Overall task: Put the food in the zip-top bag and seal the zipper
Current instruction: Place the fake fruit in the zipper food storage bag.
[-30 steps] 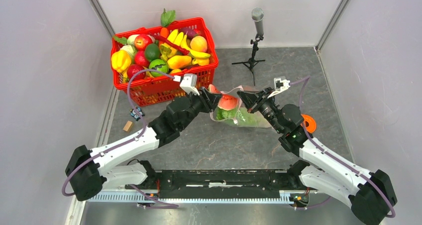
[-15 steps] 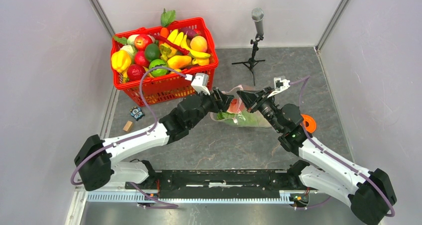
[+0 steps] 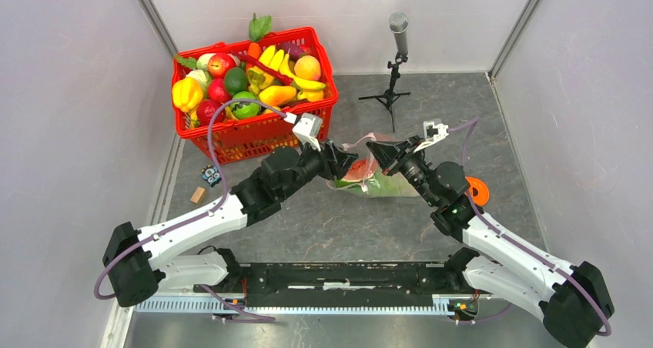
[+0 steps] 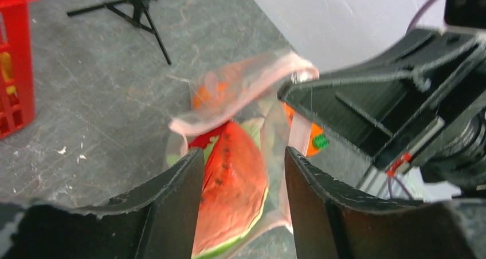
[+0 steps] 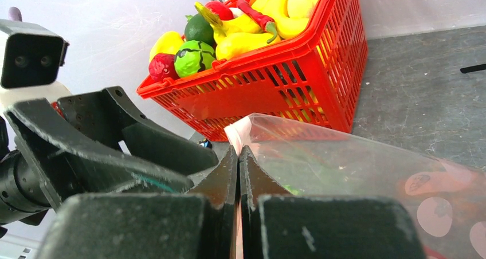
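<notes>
The clear zip-top bag (image 3: 389, 185) lies mid-table with green cabbage showing inside. My right gripper (image 3: 375, 147) is shut on its pink zipper edge (image 5: 238, 134) and holds the mouth up. My left gripper (image 4: 242, 151) is open at the mouth, and the red watermelon slice (image 4: 235, 190) rests between its fingers (image 4: 177, 201) inside the bag, clear of the right-hand finger. Orange printing (image 4: 312, 138) shows on the plastic behind it. In the top view the left gripper (image 3: 348, 163) sits just left of the slice (image 3: 356, 172).
A red mesh basket (image 3: 254, 132) full of toy produce stands at the back left, close behind my left wrist. A microphone on a tripod (image 3: 396, 55) stands behind the bag. An orange roll (image 3: 477, 190) lies by the right arm. A small block (image 3: 199, 195) lies at the left.
My left gripper carried the watermelon slice right into the bag's mouth and opened. The slice now sits lower in the bag. The right gripper kept its hold on the edge.
</notes>
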Tool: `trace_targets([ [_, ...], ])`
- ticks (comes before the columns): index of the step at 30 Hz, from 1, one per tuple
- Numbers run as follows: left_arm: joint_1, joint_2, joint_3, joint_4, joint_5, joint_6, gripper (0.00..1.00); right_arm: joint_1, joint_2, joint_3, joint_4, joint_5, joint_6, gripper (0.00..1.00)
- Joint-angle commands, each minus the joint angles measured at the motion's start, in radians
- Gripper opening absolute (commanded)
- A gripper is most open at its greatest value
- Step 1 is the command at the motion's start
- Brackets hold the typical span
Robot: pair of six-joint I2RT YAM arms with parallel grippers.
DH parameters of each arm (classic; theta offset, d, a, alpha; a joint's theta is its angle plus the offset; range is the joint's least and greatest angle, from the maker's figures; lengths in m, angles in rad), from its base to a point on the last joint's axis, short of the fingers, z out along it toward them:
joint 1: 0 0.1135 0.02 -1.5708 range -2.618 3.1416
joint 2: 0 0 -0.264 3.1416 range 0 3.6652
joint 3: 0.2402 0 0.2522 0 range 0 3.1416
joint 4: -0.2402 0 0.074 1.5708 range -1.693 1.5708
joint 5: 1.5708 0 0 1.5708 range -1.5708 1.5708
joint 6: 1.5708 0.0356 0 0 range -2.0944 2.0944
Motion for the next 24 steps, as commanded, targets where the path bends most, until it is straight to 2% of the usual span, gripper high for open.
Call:
trace_targets([
  [1, -0.004, -0.014, 0.049, -0.147, 0.110, 0.072, 0.60, 0.000, -0.025, 0.002, 0.053, 0.007, 0.002, 0.00],
  [3, -0.004, -0.020, 0.069, -0.224, 0.095, 0.100, 0.68, 0.001, -0.028, 0.003, 0.052, 0.006, 0.000, 0.00],
  [6, -0.003, -0.076, 0.076, -0.309, -0.006, 0.153, 0.77, 0.001, -0.036, 0.004, 0.035, 0.011, -0.001, 0.00],
  [10, -0.001, -0.153, 0.099, -0.398, -0.078, 0.194, 0.83, 0.001, -0.042, -0.001, 0.030, 0.021, -0.002, 0.00],
  [15, -0.001, -0.130, 0.129, -0.532, -0.065, 0.129, 0.81, 0.001, -0.038, 0.005, 0.032, 0.012, -0.004, 0.00],
  [20, 0.003, -0.042, 0.109, -0.534, 0.028, -0.014, 0.76, 0.001, -0.036, 0.008, 0.037, 0.005, -0.004, 0.00],
  [24, 0.005, 0.000, 0.079, -0.450, 0.084, -0.063, 0.73, 0.000, -0.039, 0.004, 0.039, 0.005, -0.003, 0.00],
])
